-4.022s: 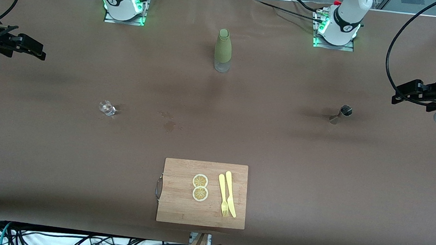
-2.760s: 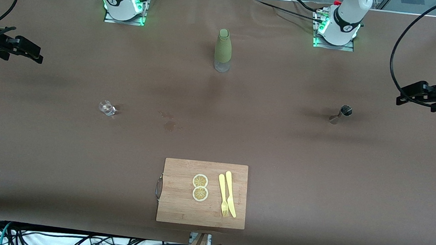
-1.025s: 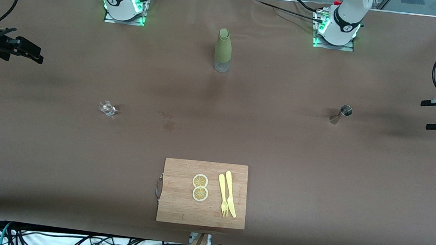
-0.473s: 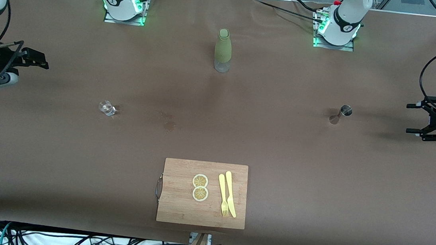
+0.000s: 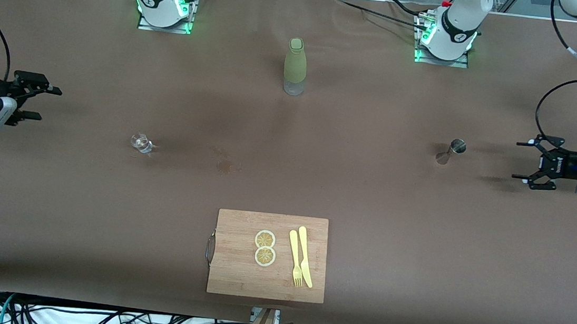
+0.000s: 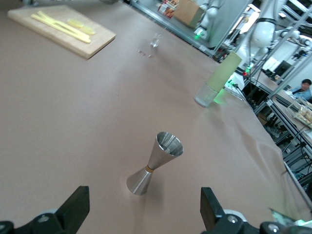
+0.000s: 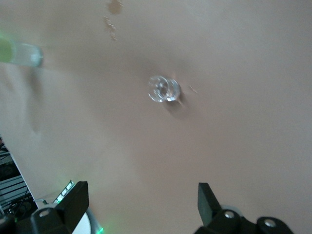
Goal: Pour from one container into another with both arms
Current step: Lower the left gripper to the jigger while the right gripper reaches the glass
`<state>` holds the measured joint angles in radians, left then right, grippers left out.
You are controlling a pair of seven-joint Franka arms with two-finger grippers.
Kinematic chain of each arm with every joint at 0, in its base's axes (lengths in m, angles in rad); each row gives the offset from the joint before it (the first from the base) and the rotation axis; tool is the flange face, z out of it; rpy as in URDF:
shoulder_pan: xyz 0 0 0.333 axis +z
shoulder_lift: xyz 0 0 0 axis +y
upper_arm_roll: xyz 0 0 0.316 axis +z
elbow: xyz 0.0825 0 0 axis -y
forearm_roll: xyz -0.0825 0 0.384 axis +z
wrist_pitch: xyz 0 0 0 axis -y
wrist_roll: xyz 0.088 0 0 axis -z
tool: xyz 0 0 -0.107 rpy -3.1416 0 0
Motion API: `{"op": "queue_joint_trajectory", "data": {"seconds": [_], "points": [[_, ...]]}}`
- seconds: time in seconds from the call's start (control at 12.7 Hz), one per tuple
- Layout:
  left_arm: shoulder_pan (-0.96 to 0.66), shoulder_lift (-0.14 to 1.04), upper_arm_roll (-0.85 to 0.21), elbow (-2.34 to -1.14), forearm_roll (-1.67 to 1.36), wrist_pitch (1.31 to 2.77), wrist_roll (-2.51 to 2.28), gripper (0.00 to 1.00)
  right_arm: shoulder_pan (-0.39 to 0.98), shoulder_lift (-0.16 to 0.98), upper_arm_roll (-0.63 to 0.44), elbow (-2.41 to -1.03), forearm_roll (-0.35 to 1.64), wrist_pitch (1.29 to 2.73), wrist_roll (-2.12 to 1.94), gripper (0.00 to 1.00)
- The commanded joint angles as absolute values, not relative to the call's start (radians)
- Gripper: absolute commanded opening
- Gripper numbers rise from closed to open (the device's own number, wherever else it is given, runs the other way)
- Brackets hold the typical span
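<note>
The tiny clear glass tumbler (image 7: pixel 164 89) is smeared by blur in the right wrist view, so its contents cannot be told. There the tall olive-green sleeved bottle (image 7: pixel 17 52) is cut by the edge (only its clear base end shows fully). The pale brown stain (image 5: pixel 224 165) on the table stays unidentifiable.

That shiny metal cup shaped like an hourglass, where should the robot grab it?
Probably at the narrow waist of the metal measuring cup, where the two cones meet. It stands upright on the table, so jaws coming in level from the side can close there and the wider cones would keep it from slipping. The left gripper, open and facing it, is best placed.
</note>
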<state>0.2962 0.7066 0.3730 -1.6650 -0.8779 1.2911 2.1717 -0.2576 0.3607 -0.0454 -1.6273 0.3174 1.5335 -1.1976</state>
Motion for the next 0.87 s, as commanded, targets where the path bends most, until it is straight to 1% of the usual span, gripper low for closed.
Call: {"op": "queue_joint_trajectory", "data": {"seconds": [0.0,0.24,0.47,0.79], "points": [[0.313,0.773,0.382,-1.655,-0.931,1.238,2.368,1.0,-0.307,0.448,-0.037,-1.629,0.464,1.54,-1.435,0.99],[0.316,0.831,0.382,-1.663,-0.953,1.194,2.541,1.0,-0.324,0.537,-0.037,-1.673,0.627,1.606,-1.812,0.99],[0.314,0.874,0.382,-1.677,-0.957,1.181,2.686,1.0,-0.325,0.639,-0.037,-1.689,0.751,1.617,-2.052,0.99],[0.304,0.916,0.379,-1.752,-1.04,1.184,2.816,1.0,-0.319,0.77,-0.034,-1.687,0.871,1.625,-2.313,0.99]]}}
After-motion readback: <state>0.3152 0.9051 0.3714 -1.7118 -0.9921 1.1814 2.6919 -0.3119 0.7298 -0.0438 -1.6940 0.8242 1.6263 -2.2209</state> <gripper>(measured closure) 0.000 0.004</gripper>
